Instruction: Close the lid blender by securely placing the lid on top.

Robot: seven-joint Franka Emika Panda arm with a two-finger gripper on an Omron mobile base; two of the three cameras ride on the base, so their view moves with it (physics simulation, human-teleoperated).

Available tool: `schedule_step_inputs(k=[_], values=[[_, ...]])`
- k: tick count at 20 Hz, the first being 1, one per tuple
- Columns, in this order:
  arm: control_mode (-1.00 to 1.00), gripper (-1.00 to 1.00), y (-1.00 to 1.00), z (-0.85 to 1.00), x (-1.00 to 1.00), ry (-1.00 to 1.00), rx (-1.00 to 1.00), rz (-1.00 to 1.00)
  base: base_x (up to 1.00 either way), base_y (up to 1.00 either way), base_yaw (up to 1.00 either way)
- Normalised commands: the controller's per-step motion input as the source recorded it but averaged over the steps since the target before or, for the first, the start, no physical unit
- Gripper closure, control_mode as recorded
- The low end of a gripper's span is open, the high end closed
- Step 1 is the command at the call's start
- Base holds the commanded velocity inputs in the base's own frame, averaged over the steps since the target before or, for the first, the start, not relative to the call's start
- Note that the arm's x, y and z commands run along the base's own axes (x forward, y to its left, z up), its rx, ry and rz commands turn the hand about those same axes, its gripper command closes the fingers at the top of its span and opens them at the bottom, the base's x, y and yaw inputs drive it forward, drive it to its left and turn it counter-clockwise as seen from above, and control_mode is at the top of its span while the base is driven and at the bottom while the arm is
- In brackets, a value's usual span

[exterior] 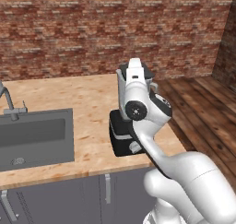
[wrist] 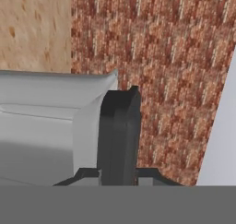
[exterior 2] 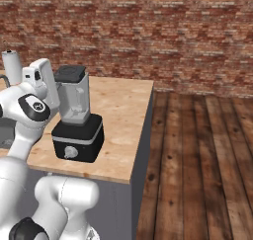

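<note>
The blender stands near the counter's right end, a black base with a front knob and a clear square jar on it. The dark lid lies flat across the jar's rim. My gripper reaches in from the jar's left side and is shut on the lid's edge. In the hand view the lid shows edge-on between my fingertips, right against the pale jar wall. In the left base view my white hand covers most of the jar, and a corner of the lid shows behind it.
A grey sink with a faucet is set in the wooden counter to the blender's left. A white cylinder stands at the back. The brick wall runs behind, and wood floor lies past the counter's right edge.
</note>
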Motion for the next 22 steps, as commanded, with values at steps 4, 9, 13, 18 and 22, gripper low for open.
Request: schedule_step_inputs(k=[4, 9, 13, 18, 22], values=[[-1.00, -1.00, 0.00, 0.00, 0.00, 0.00, 0.00, 0.00, 0.00, 0.00, 0.00], [-1.00, -1.00, 0.00, 0.00, 0.00, 0.00, 0.00, 0.00, 0.00, 0.00, 0.00], [-1.00, -1.00, 0.00, 0.09, -0.04, 0.00, 0.00, 0.00, 0.00, 0.00, 0.00], [-1.00, -1.00, 0.00, 0.14, -0.26, 0.00, 0.00, 0.00, 0.00, 0.00, 0.00], [-1.00, -1.00, 0.00, 0.07, -0.10, 0.06, 0.00, 0.00, 0.00, 0.00, 0.00]])
